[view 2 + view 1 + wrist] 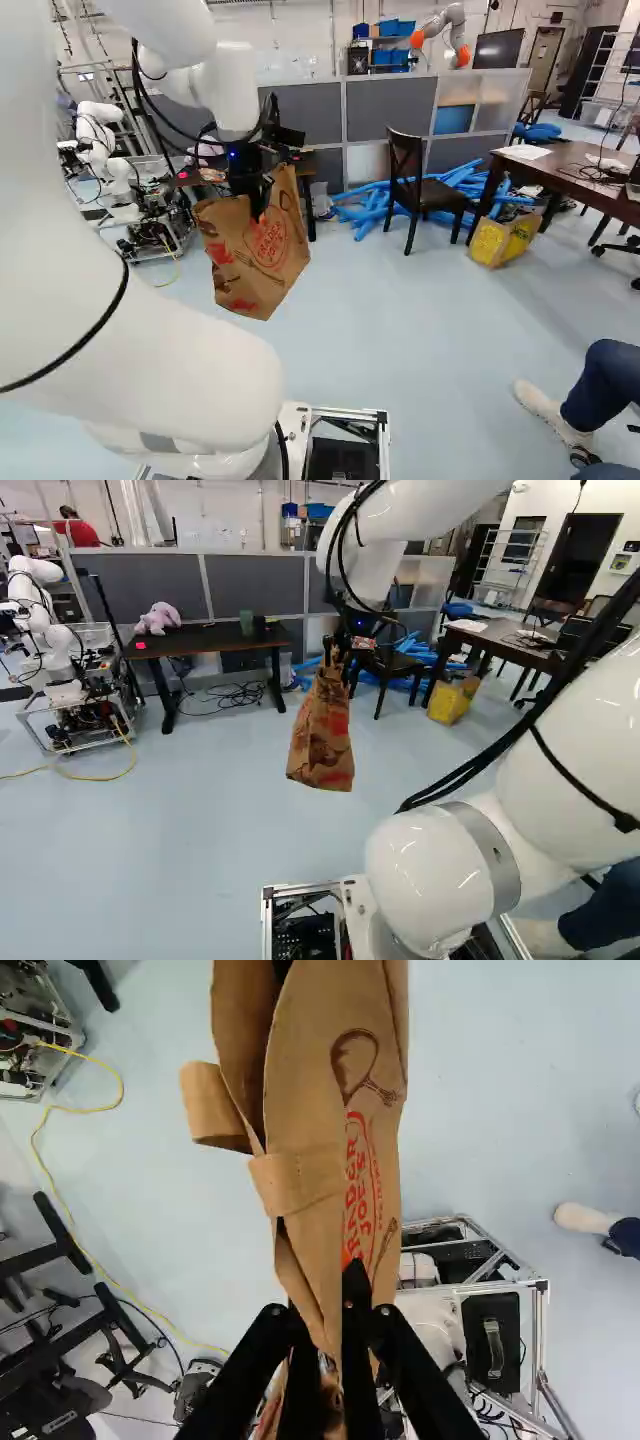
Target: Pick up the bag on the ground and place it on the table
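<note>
The gripper [254, 186] hangs from the arm's end in the right base view, with the brown paper bag [258, 250] suspended below it, clear of the floor. In the wrist view the gripper [328, 1335] is shut on the bag [310, 1090], whose paper is pinched and creased between the fingers; the rest stretches out ahead of them. A dark table [215, 638] with a pink plush toy and cups stands beyond the bag in the left base view. Another dark brown table [500, 635] stands at that view's right.
Another robot [50, 640] stands left of the plush toy's table. A dark chair [415, 190], blue foam tubes [365, 205] and a yellow bag [503, 238] are near the brown table. Grey partitions [255, 585] line the back. A seated person's leg [605, 385] shows at the right base view's right.
</note>
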